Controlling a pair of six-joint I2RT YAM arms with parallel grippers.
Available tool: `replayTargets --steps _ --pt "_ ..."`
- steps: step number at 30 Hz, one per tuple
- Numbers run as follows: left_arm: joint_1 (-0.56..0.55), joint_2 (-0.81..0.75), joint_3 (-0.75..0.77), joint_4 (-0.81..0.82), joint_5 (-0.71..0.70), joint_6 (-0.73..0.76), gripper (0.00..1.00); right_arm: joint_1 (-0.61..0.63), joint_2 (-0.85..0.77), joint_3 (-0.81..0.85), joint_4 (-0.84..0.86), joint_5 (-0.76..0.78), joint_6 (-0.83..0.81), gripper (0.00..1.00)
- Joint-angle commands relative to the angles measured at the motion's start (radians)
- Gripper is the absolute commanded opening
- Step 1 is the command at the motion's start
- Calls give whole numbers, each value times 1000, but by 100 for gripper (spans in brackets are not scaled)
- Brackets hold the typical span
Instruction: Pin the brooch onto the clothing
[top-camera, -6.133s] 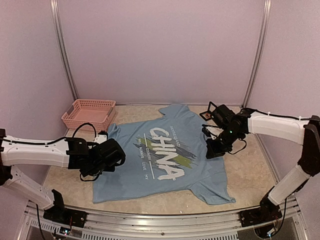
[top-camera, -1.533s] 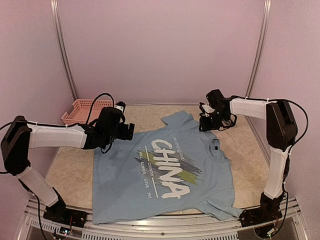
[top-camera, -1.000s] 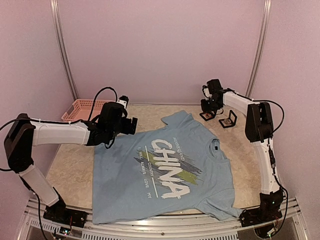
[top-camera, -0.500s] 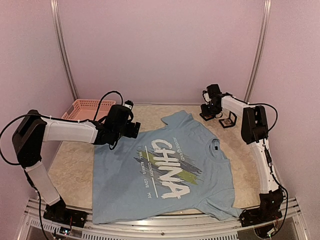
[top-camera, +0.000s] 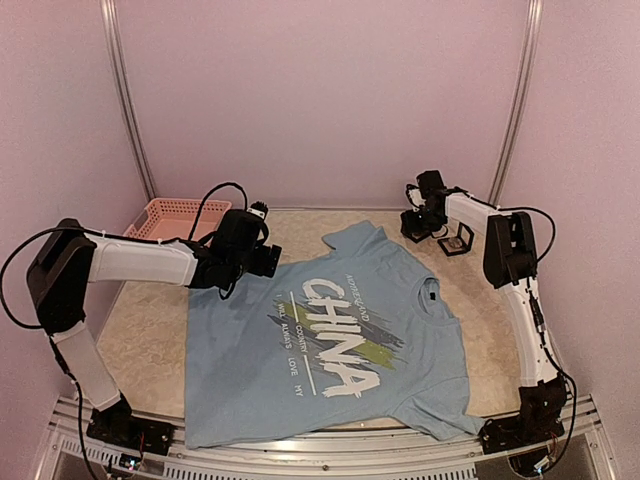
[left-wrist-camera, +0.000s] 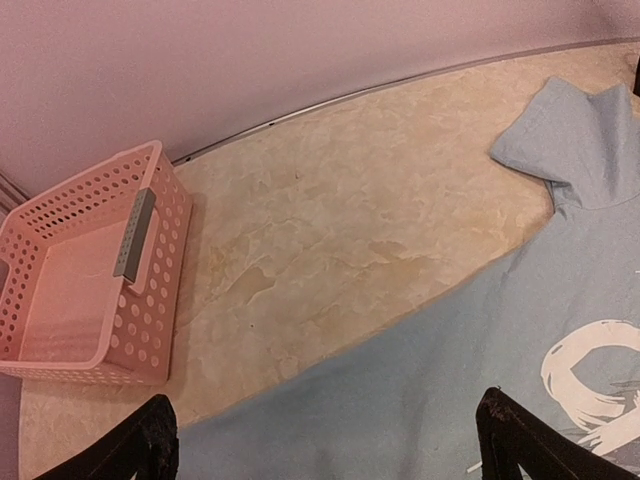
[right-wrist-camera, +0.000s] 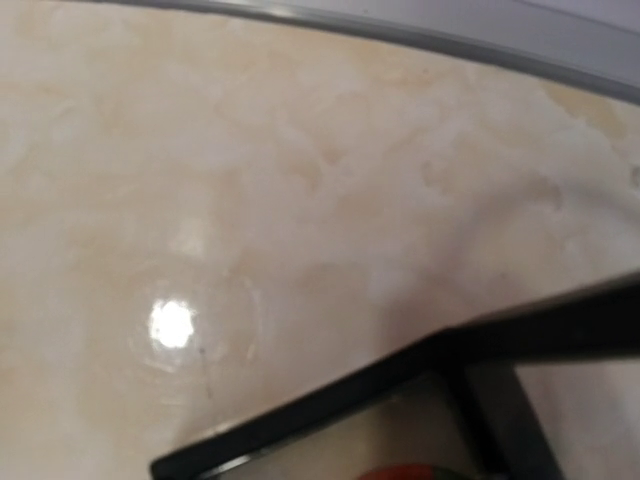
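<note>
Seen under the right gripper (top-camera: 416, 226), grip unreadable: 1 of 2 black cases (top-camera: 458, 241), brooch (right-wrist-camera: 400, 472) likely inside, just beyond the flat T-shirt (top-camera: 330, 340) collar, with the left gripper (left-wrist-camera: 330, 435) gaping farther off.

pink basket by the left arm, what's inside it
Nothing shows inside the pink basket: only its bare pink floor, plus a grey strip along its right wall. Its left end is cut off by the wrist view's edge, so that part is unseen.
</note>
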Motion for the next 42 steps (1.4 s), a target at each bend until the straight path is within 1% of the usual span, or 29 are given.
replayTargets --steps 1,5,10,13,17,20,23,26,29,31,34,39,42 --pt "-4 16 28 -6 -23 16 99 -22 21 -31 -84 -71 12 63" --pt "-4 33 41 -20 -21 17 99 -21 13 -54 -98 -98 -3 59" --pt "-4 38 46 -27 -17 17 99 -20 -1 -61 -152 -70 -27 65" --pt "-4 38 43 -28 -9 17 99 -12 -36 -95 -158 -70 -56 67" --pt "-5 42 48 -34 -1 14 99 -13 -75 -116 -181 -165 -65 60" --pt "-5 40 46 -35 1 10 99 -12 -106 -137 -189 -209 -67 60" --pt "-5 37 41 -33 3 15 99 -14 -127 -145 -164 -184 -67 61" --pt "-5 40 42 -33 3 21 99 -20 -107 -90 -154 -114 -52 61" --pt "-5 40 42 -34 4 19 99 -22 -85 -25 -155 -103 -40 61" --pt "-5 39 41 -33 4 17 99 -22 -90 -29 -134 -95 -36 61" --pt "-5 39 38 -34 3 14 99 -22 -94 -45 -116 -89 -40 58" --pt "-5 42 34 -36 -3 14 99 -11 -111 -119 -86 -151 -47 53" --pt "-5 42 35 -37 1 13 99 -9 -96 -127 -98 -164 -35 50"
